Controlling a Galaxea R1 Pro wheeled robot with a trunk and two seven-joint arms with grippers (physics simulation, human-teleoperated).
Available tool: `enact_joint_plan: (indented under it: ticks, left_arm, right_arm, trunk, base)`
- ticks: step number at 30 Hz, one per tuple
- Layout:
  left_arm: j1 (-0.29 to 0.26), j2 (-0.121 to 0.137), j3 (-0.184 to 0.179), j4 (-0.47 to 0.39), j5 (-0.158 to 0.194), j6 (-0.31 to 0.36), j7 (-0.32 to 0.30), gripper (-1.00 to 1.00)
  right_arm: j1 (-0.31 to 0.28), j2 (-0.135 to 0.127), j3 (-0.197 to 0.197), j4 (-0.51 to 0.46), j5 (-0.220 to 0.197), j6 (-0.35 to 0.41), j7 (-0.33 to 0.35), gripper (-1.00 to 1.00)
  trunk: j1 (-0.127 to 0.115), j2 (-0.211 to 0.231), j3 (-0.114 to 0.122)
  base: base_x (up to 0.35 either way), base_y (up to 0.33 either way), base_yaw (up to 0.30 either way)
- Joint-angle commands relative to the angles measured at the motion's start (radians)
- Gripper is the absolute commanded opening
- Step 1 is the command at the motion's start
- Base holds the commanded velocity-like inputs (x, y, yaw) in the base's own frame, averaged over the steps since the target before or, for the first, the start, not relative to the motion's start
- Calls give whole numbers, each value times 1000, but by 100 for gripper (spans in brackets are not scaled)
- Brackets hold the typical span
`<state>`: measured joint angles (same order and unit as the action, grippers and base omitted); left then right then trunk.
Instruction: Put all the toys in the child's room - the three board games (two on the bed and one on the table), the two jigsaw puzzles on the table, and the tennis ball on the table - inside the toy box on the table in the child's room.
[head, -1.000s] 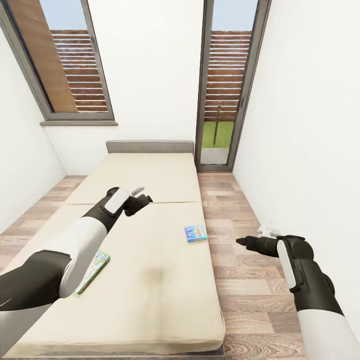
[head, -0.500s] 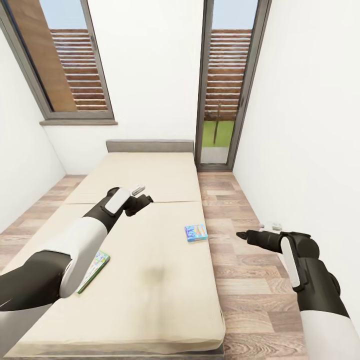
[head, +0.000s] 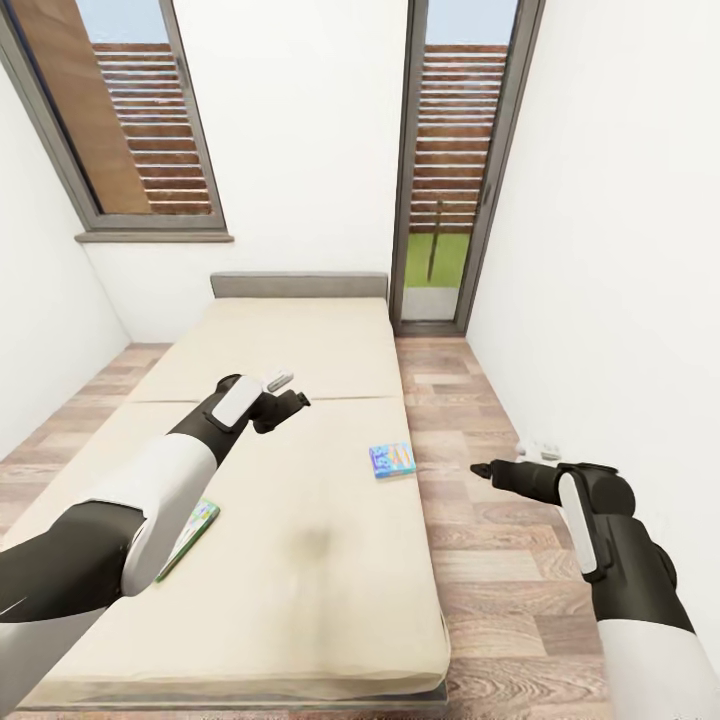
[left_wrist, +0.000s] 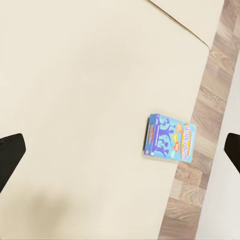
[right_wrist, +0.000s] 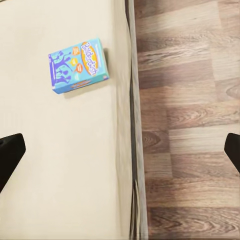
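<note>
At the centre of the head view: 1 bed (head: 300, 520) with a beige mattress and a grey headboard at 12 o'clock, standing on wood-plank floor (head: 500, 560) between white walls. Item 1, blue board game (head: 392, 460): lies flat on the mattress near its edge at about 2 o'clock from the bed's middle; also seen in the left wrist view (left_wrist: 170, 140) and the right wrist view (right_wrist: 78, 65), in each just beside the mattress edge, clear of both grippers. Item 2, green board game (head: 190, 535): lies flat on the mattress at about 8 o'clock, partly covered by the left forearm. Left gripper (head: 290, 398): held above the mattress near the seam across its middle, well apart from both boxes; its dark fingertips (left_wrist: 10, 155) sit at opposite edges of the wrist view with nothing between them, so the jaws are spread wide and hold nothing. Right gripper (head: 482, 468): hangs over the floor at 3 o'clock beside the bed, near the blue board game but not touching it; its fingertips (right_wrist: 10, 155) likewise stand far apart at the frame edges, spread and holding nothing. Background: 1 window (head: 140, 130) at 11 o'clock and 1 glazed door (head: 450, 170) at 1 o'clock, both showing slatted fencing outside.
</note>
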<state>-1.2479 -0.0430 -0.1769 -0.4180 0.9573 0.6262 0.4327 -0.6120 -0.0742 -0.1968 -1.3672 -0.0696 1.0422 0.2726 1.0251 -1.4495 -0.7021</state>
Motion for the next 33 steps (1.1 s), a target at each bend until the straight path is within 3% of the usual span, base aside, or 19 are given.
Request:
enact_joint_plan:
  ticks: [1,8,9,14,21,33]
  left_arm:
    - [-1,1,-7,-2,11,1,9,100]
    - [-1,1,-6,-2,12,7,9,100]
    - [-1,1,-6,-2,13,8,9,100]
    - [-1,2,-6,-2,15,10,9,100]
    - [-1,2,-6,-2,17,12,9,100]
    - [-1,2,-6,-2,18,12,9,100]
  right_arm:
    - [-1,0,-1,0,-7,5,-3,100]
    - [-20,0,-3,110,-4,5,-5,100]
    - [-41,0,-3,164,-2,5,-6,100]
    - [-80,-1,-3,260,0,5,-7,100]
    - [-103,-5,-3,320,2,5,-7,100]
    - [-109,-8,-5,337,3,5,-7,100]
  trunk:
    - [0,-1,-3]
    - [0,-1,-14]
    - [0,-1,-16]
    - [0,-1,-24]
    - [0,-1,-35]
    - [0,-1,-55]
  base:
    - [0,0,0]
    - [0,0,0]
    - [0,0,0]
    - [0,0,0]
    - [0,0,0]
    - [0,0,0]
